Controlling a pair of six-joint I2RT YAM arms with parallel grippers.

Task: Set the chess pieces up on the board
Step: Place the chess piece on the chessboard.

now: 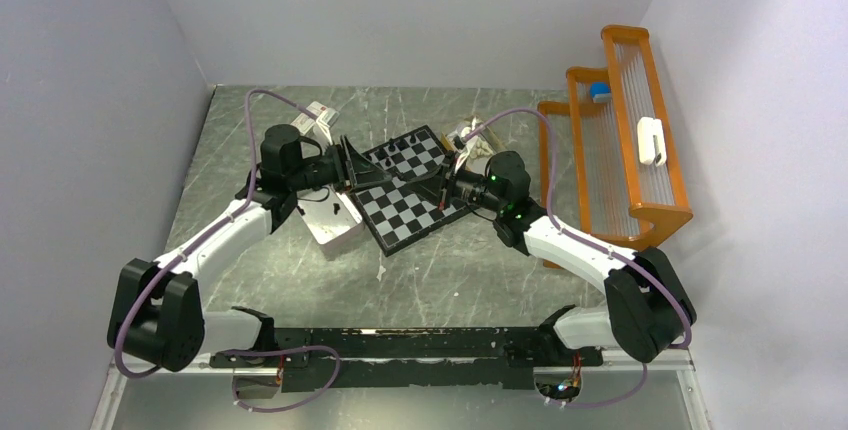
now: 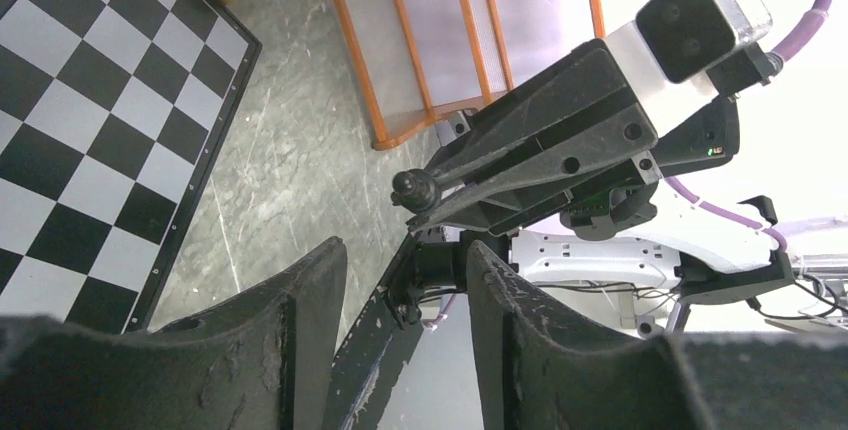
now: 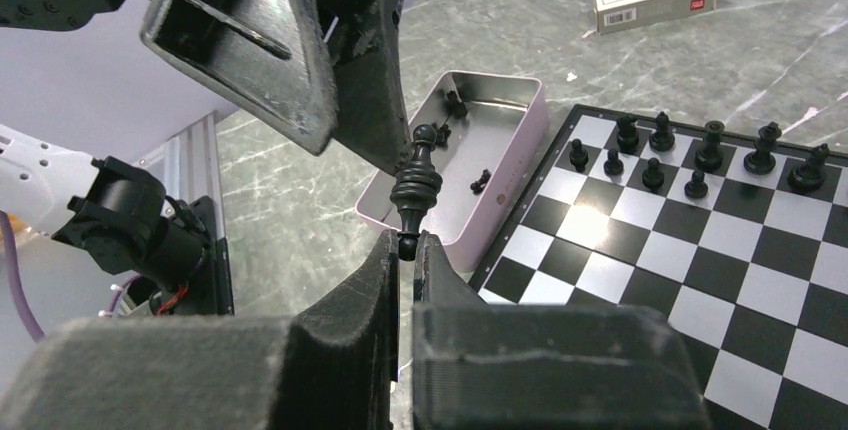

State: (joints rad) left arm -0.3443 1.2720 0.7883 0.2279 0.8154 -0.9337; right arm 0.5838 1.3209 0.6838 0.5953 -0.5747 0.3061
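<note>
Right wrist view: right hand (image 3: 408, 250) clenches two black chess pieces, stuck foot to foot, by one's head beside the board (image 3: 700, 280), seemingly offering them to the released left hand (image 3: 345, 120).

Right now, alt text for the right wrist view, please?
The right gripper is shut on the head of one of two black chess pieces stuck foot to foot, with the open left gripper close beside the other's head. Behind: an open tin with a few black pieces, and the board with more along its far edge.

Tin (image 3: 510, 175) left of the board (image 1: 405, 215); chess pieces (image 3: 710, 145) on its far rows.
</note>
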